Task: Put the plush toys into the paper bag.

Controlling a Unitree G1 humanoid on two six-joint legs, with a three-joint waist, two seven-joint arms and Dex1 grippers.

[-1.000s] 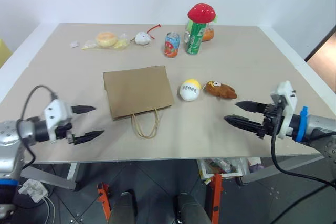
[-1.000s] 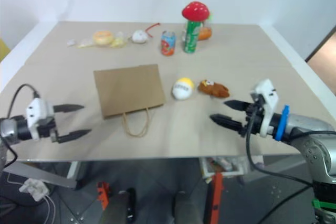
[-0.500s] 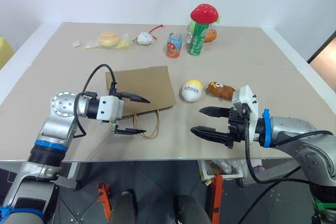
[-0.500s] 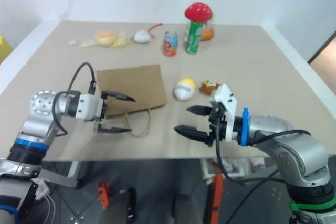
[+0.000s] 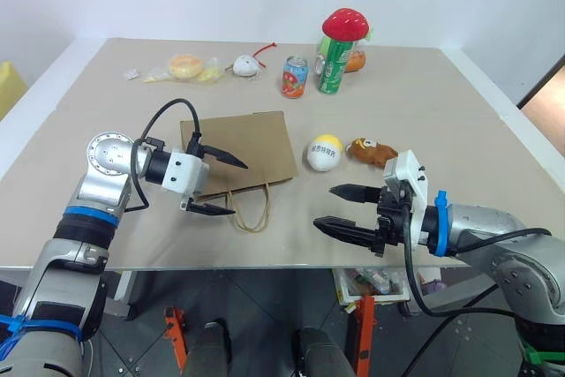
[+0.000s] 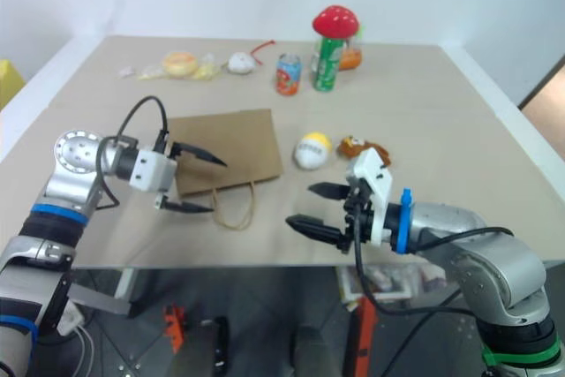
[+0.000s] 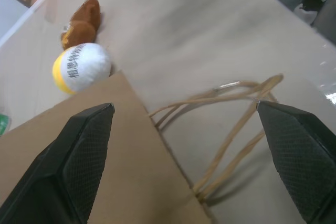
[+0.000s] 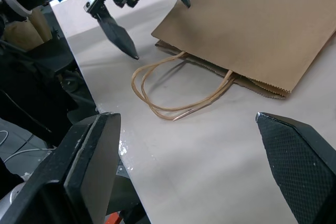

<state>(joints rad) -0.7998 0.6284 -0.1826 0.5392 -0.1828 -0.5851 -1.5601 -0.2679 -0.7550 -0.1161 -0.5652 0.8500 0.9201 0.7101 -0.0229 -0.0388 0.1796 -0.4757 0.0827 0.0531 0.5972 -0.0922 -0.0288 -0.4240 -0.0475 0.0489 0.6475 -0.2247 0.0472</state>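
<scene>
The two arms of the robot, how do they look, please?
Both arms are silver-grey metal with a blue ring and loose black cables. Each ends in a white block carrying a pincer, left and right, of two black pointed fingers with cross-hatched inner faces.

Robot test lab, bare white walls, plain beige table (image 5: 459,121) on orange-clamped metal legs (image 5: 364,324), dark tiled floor (image 5: 256,306), loose cables (image 5: 66,320) beneath, assorted props like soda cans (image 5: 294,76) and toys set out for trials
</scene>
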